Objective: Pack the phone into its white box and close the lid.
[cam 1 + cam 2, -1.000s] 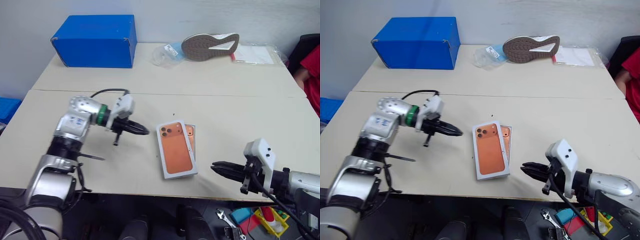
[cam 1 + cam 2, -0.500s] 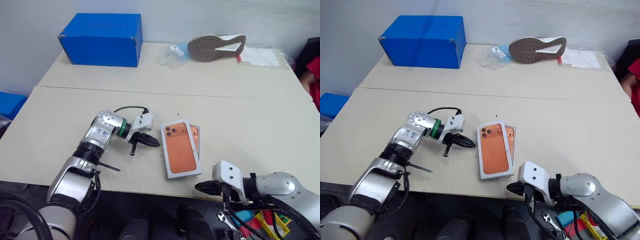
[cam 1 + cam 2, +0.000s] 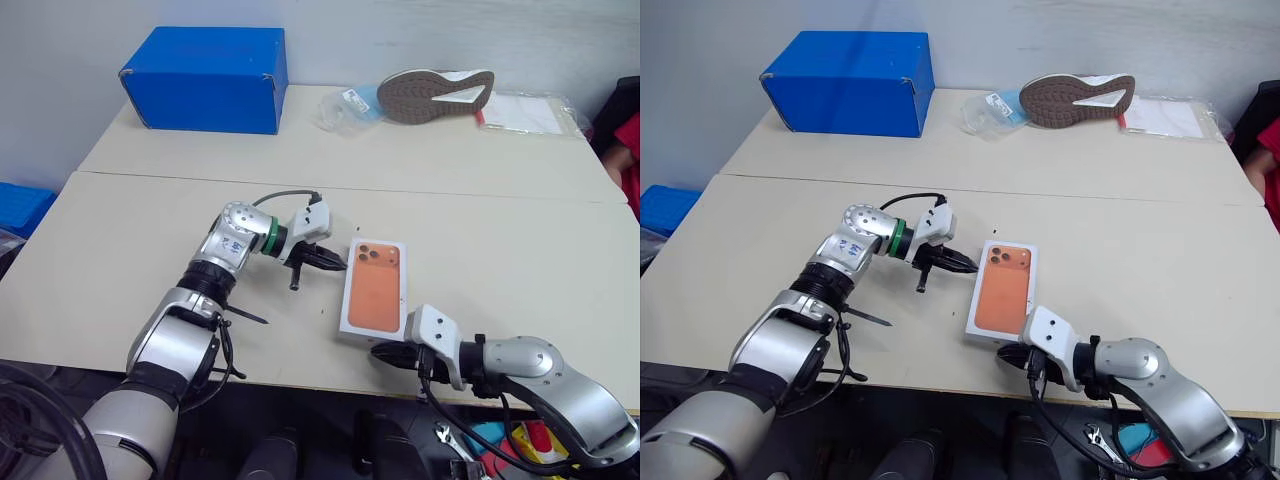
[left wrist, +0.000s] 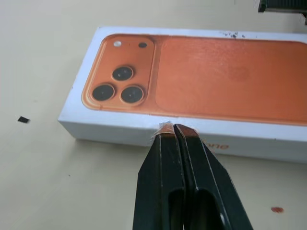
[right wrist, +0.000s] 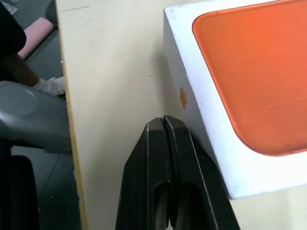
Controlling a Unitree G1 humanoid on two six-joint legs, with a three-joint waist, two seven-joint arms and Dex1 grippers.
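Observation:
The lid, white with an orange phone printed on top, lies flat in the middle of the table, near its front edge. It covers whatever is beneath it, so the phone and the white box are hidden. My left gripper is shut, and its tips touch the lid's long left side wall near the printed camera lenses. My right gripper is also shut and empty. It lies on the table along the lid's wall at the near corner, close to the table edge.
A blue box stands at the back left. A shoe lies sole-up at the back, with a plastic bag and papers beside it. A person in red is at the right edge. The table's front edge runs just behind my right gripper.
My left gripper moved right to the lid's side. The lid turned and slid right, covering the orange strip beside it. My right gripper swung left to the lid's near corner.

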